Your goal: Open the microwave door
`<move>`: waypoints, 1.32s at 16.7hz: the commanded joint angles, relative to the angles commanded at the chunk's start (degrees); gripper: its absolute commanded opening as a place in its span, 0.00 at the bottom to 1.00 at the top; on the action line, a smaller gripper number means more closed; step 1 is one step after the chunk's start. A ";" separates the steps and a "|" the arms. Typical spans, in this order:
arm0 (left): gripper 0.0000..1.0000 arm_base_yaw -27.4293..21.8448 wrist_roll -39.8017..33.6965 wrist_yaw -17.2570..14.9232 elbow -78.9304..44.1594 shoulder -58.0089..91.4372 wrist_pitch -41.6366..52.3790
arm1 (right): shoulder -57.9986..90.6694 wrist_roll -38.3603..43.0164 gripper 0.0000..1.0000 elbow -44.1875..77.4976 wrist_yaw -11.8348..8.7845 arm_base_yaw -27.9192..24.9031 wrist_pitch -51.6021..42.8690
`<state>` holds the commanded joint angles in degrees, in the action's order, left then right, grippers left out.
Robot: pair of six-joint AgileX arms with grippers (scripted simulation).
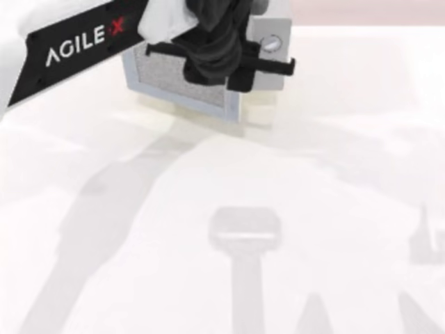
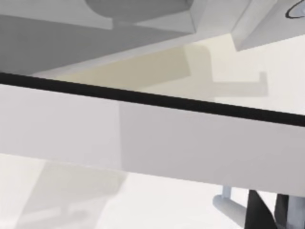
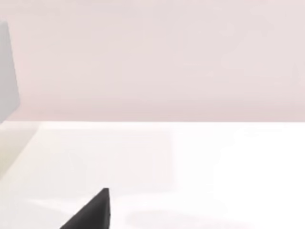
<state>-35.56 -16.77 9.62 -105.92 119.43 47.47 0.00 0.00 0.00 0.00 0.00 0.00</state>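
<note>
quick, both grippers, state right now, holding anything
Left gripper: at the microwave door, jaws cannot be told.
Right gripper: parked away from the microwave, jaws cannot be told.

You have a white table [image 1: 313, 139] filling the scene, with grey shadows [image 1: 245, 233] falling across its near half. Beyond its far edge stands a pale pink wall [image 3: 157, 57].

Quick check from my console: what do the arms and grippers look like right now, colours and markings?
The left arm has a black link with white AGILE lettering and a red X, then a white segment. Its left gripper is black, with a straight crossbar and dark fingers. Of the right arm only a black pointed fingertip shows in its wrist view.
</note>
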 joint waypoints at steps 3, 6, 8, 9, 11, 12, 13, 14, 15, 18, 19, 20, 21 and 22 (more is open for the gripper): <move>0.00 0.00 0.00 0.00 0.00 0.00 0.00 | 0.00 0.00 1.00 0.00 0.00 0.00 0.00; 0.00 0.00 0.00 0.00 0.00 0.00 0.00 | 0.00 0.00 1.00 0.00 0.00 0.00 0.00; 0.00 0.00 0.00 0.00 0.00 0.00 0.00 | 0.00 0.00 1.00 0.00 0.00 0.00 0.00; 0.00 0.00 0.00 0.00 0.00 0.00 0.00 | 0.00 0.00 1.00 0.00 0.00 0.00 0.00; 0.00 0.00 0.00 0.00 0.00 0.00 0.00 | 0.00 0.00 1.00 0.00 0.00 0.00 0.00; 0.00 -0.39 -0.23 -0.37 0.03 0.14 -0.03 | 0.00 0.00 1.00 0.00 0.00 0.00 0.00; 0.00 -0.35 -0.07 -0.44 0.22 0.04 -0.09 | 0.00 0.00 1.00 0.00 0.00 0.00 0.00; 0.00 -0.20 0.48 -0.68 0.87 -0.37 -0.34 | 0.00 0.00 1.00 0.00 0.00 0.00 0.00; 0.00 0.03 1.29 -1.05 1.86 -1.08 -0.77 | 0.00 0.00 1.00 0.00 0.00 0.00 0.00; 0.00 0.81 4.45 -2.58 5.46 -3.88 -2.63 | 0.00 0.00 1.00 0.00 0.00 0.00 0.00; 0.00 1.03 5.41 -3.06 6.55 -4.56 -3.08 | 0.00 0.00 1.00 0.00 0.00 0.00 0.00; 0.00 1.19 6.09 -3.39 7.36 -4.99 -3.33 | 0.00 0.00 1.00 0.00 0.00 0.00 0.00; 0.00 1.25 6.36 -3.51 7.68 -5.14 -3.41 | 0.00 0.00 1.00 0.00 0.00 0.00 0.00; 0.00 1.25 6.36 -3.51 7.68 -5.14 -3.41 | 0.00 0.00 1.00 0.00 0.00 0.00 0.00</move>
<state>-34.31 -10.41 6.11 -98.24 114.29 44.06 0.00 0.00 0.00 0.00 0.00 0.00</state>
